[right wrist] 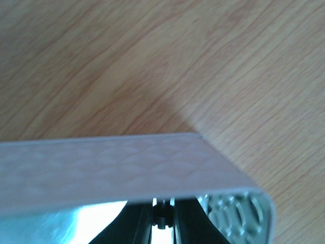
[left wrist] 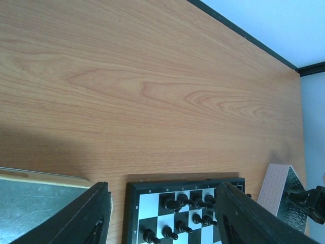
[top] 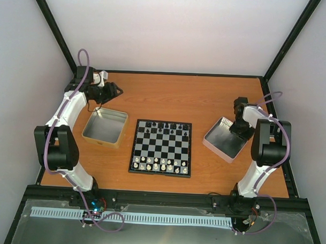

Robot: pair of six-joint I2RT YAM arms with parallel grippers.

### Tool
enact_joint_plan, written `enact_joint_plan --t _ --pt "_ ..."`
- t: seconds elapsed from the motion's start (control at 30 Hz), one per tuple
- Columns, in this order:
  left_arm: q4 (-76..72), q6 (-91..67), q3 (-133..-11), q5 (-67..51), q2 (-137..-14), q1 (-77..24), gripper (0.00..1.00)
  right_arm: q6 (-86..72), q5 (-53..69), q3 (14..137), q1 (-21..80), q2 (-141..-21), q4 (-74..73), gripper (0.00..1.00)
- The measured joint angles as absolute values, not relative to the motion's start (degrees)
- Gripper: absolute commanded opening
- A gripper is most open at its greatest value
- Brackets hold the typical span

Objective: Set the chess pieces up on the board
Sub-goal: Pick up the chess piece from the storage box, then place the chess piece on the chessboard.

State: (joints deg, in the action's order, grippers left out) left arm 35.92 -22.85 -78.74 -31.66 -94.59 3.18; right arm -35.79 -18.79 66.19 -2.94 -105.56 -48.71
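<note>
Currently right gripper (top: 239, 128) reaching into right tray (top: 213, 140) for pickup; jaws standing almost together around tiny dark item (right wrist: 161, 223), grip unconfirmed. Left gripper (top: 108, 91) hovering wide open, empty, parked beyond left tray (top: 87, 131). Board (top: 161, 146) lying between trays; chess pieces (top: 159, 164) occupying end rows.

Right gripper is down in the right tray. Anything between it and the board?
Only the tray's own wall on the board side of the right gripper. Past it, the top view shows nothing lying on the strip of table up to the board.
</note>
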Motion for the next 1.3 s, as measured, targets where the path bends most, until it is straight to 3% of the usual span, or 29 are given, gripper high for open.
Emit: enact_joint_plan --t 0.47,0.77,0.97,1.3 --pt "31.7 -22.9 -74.4 -37.0 -89.2 0.1 0.6 -45.2 10.3 61.3 -2.1 -85.8 -49.3 0.08" --pt "29.0 -22.9 -65.1 -38.2 -78.9 -4.9 0.61 -67.2 26.6 53.0 10.4 -78.0 -38.5 0.08" --pt "29.0 -22.9 -58.1 -37.2 -72.7 -4.9 0.6 -77.1 30.9 58.0 23.2 -84.1 -29.4 0.08" --pt "31.7 -23.4 -55.2 -31.4 -67.4 -4.9 0.6 -85.7 32.4 79.6 36.9 -104.6 -20.0 0.08"
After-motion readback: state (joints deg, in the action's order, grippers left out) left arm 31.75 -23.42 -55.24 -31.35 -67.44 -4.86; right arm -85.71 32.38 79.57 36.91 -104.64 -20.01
